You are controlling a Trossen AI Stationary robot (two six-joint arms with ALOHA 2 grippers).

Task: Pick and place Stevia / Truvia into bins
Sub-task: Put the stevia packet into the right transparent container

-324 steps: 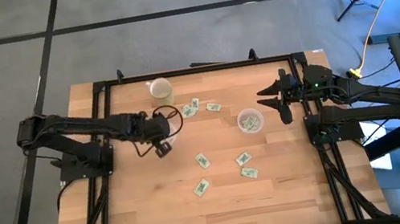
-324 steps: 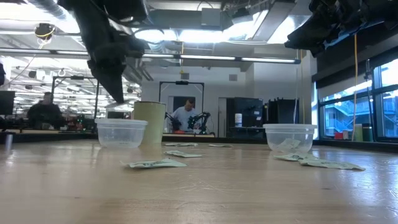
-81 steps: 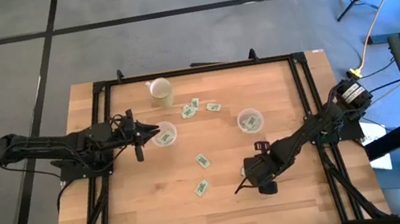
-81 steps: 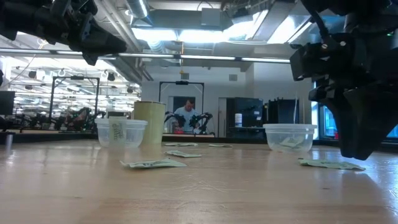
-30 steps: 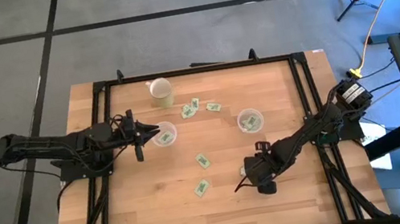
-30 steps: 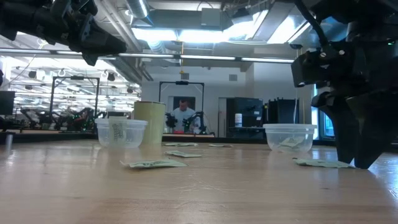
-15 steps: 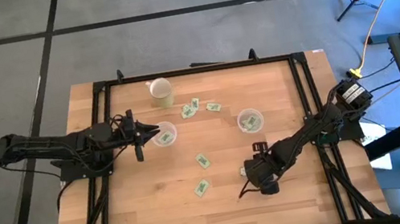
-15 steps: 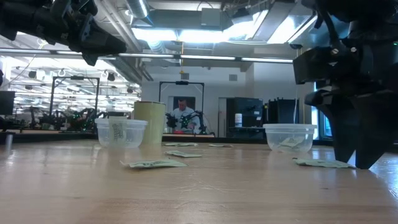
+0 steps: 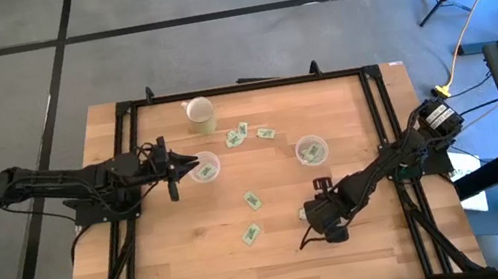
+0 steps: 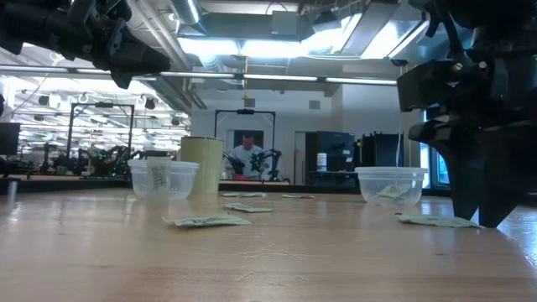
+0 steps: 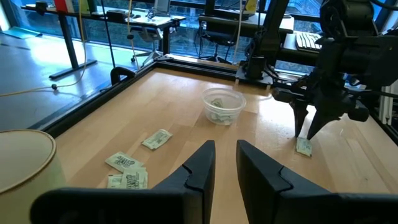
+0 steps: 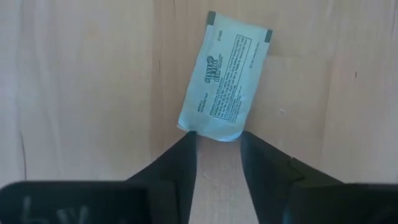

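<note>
My right gripper [image 12: 216,144] is down at the counter [image 9: 368,241], lower right of centre in the high view, its jaws part-way open with a tip on either side of one end of a Stevia packet [image 12: 224,78] that lies flat on the wood; nothing is pinched yet, as far as I can see. My left gripper [image 11: 225,163] hangs in the air just left of the left clear cup [image 9: 206,171], left of centre in the high view, its jaws narrow with a slim gap and nothing between them.

By my judgement the task is partly done. The left clear cup holds at least one packet standing against its wall, plain in the low view. The right clear cup [image 9: 312,150], right of centre, has a couple of packets lying in its bottom. Left to gather, besides the one under my right jaws: two packets [image 9: 252,200] in the middle of the counter and a small cluster of loose packets [image 9: 237,134] near the top centre, between the two cups. The opaque cream cup [image 9: 200,113] at the upper left stands apart; I cannot see anything in it.
</note>
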